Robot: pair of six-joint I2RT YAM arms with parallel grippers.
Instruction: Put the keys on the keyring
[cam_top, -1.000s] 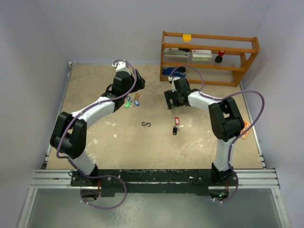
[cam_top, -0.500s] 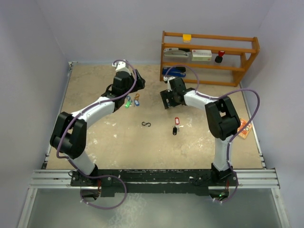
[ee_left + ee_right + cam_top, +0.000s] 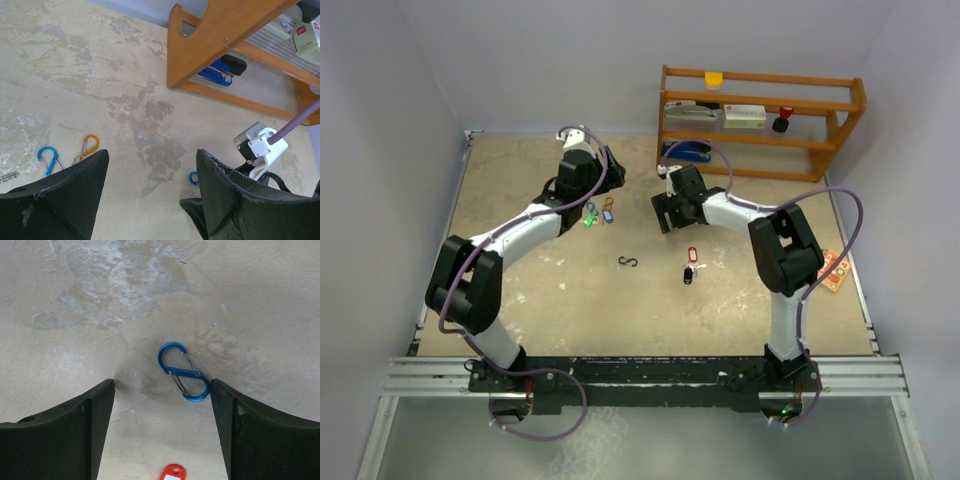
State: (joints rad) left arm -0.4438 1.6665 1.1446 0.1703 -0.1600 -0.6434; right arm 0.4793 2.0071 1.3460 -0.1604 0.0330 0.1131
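Note:
My right gripper (image 3: 663, 213) is open and empty, low over the table. In its wrist view (image 3: 162, 385) a blue S-shaped clip (image 3: 184, 372) lies flat just beyond the fingertips, nearer the right finger. A red key tag (image 3: 172, 473) shows at the bottom edge. In the top view the red-tagged key (image 3: 693, 254) and the black fob (image 3: 688, 274) lie together mid-table. My left gripper (image 3: 612, 170) is open and empty (image 3: 152, 155), above the floor. Green- and blue-tagged keys (image 3: 590, 216) lie below it. A blue carabiner (image 3: 47, 159) and an orange carabiner (image 3: 89, 147) lie to its left.
A black S-shaped clip (image 3: 630, 262) lies mid-table. A wooden rack (image 3: 760, 120) at the back right holds a blue stapler (image 3: 220, 72) and boxes. The right arm's wrist (image 3: 260, 147) is close to my left gripper's right finger. An orange item (image 3: 835, 270) lies at the right edge.
My right gripper has moved left, toward the left gripper, and now stands over the blue S-shaped clip. The left arm has not moved.

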